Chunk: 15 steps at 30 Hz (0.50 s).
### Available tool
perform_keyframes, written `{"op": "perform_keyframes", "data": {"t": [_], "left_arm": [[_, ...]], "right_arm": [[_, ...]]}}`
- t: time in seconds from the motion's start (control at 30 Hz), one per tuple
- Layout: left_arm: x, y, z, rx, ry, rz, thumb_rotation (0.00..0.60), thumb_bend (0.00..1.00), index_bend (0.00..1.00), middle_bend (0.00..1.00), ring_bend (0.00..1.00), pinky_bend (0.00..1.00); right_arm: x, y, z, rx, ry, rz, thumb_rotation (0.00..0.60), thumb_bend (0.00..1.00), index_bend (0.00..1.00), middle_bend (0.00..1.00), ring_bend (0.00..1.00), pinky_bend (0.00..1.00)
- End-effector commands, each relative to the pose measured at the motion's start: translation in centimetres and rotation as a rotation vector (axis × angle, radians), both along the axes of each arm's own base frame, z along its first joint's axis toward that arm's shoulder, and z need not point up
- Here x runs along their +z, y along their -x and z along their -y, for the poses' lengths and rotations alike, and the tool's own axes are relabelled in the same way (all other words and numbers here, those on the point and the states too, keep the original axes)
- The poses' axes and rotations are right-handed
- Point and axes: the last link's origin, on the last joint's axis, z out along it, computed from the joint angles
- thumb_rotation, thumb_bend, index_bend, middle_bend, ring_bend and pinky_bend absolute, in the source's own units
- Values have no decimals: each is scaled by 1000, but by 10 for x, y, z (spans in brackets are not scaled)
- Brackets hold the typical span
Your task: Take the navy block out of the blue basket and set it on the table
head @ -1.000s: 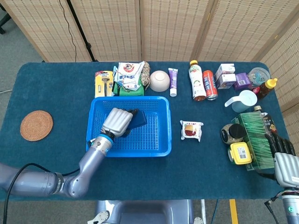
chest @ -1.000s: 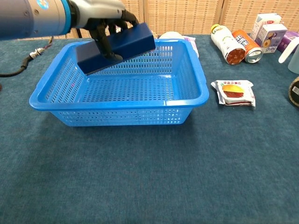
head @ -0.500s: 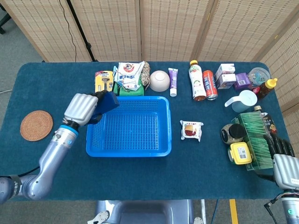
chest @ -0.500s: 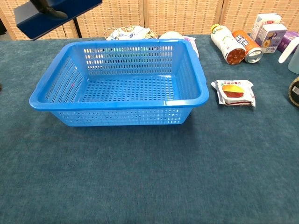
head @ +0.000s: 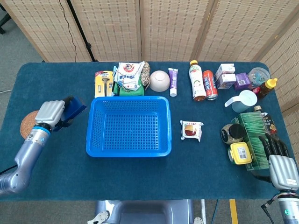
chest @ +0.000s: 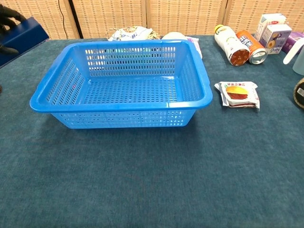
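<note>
My left hand [head: 50, 112] grips the navy block [head: 74, 108] to the left of the blue basket [head: 129, 147], well above the table beside the cork coaster [head: 28, 126]. In the chest view only the block's end [chest: 21, 39] and dark fingertips [chest: 8, 14] show at the far left edge. The basket [chest: 121, 102] holds nothing. My right hand [head: 279, 164] stays at the table's right front corner with its fingers apart and nothing in it.
A razor pack [head: 103, 83], snack bags [head: 129, 75], bowl [head: 159, 80] and tube [head: 173, 81] line the back edge behind the basket. Bottle [head: 197, 80], can [head: 210, 85], cartons and a jug [head: 243, 101] stand at back right. A snack packet [head: 191, 130] lies right of the basket.
My left hand lifted the navy block out of the basket and carried it leftward toward the coaster. The right hand barely moved.
</note>
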Motion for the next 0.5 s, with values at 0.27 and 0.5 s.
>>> {"op": "perform_keyframes", "data": {"t": [0.27, 0.5], "left_arm": [[-40, 39, -16, 192, 73, 106, 600, 542, 466, 438, 427, 554], [-57, 38, -28, 221, 81, 90, 600, 542, 466, 436, 427, 554]], "right_arm": [[2, 1, 0, -4, 2, 13, 600, 0, 0, 0, 0, 0], [4, 3, 1, -8, -3, 22, 600, 0, 0, 0, 0, 0]]}}
